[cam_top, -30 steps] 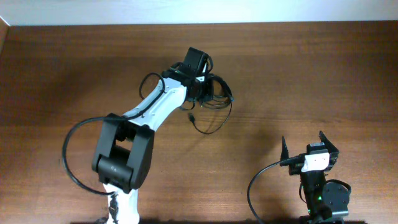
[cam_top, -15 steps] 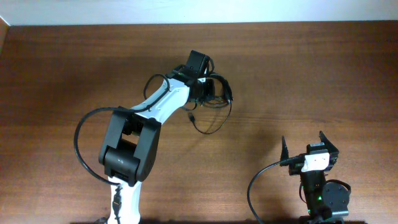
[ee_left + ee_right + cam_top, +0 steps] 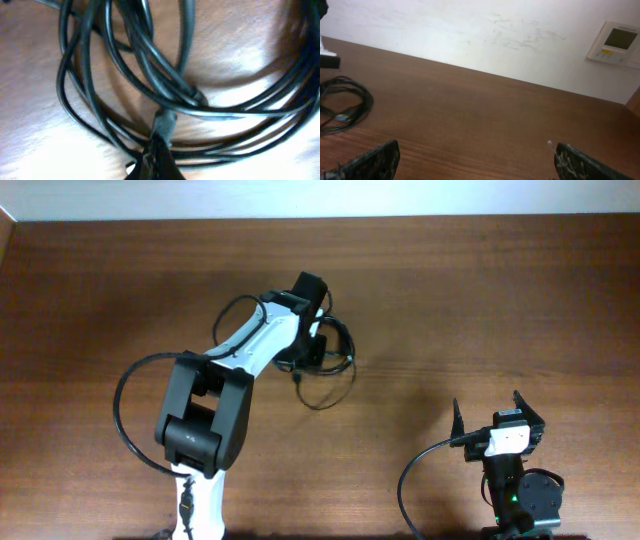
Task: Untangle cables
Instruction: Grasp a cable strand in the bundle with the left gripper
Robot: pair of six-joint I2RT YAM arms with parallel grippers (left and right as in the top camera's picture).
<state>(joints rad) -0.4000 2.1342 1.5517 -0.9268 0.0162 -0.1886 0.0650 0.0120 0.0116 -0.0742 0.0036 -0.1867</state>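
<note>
The cables point(image 3: 330, 370) are a tangled bundle of thin black cords lying on the wooden table a little left of the middle. In the left wrist view the cables point(image 3: 150, 75) fill the frame as overlapping loops, with a small plug near the middle. My left gripper point(image 3: 312, 352) is down on the bundle, and its fingers point(image 3: 156, 162) are closed together on a strand at the bottom edge. My right gripper point(image 3: 490, 416) is open and empty at the front right, far from the bundle. In the right wrist view its fingers point(image 3: 477, 162) are wide apart, and the cables point(image 3: 340, 105) show at the far left.
The table point(image 3: 480, 300) is dark brown wood with a white wall along its far edge. A thick black robot cable point(image 3: 115, 430) loops beside the left arm's base and another point(image 3: 405, 480) beside the right arm's base. A wall thermostat point(image 3: 615, 41) shows at upper right.
My left gripper has moved left and a little toward the front, dragging the cable bundle with it. The right arm has not moved.
</note>
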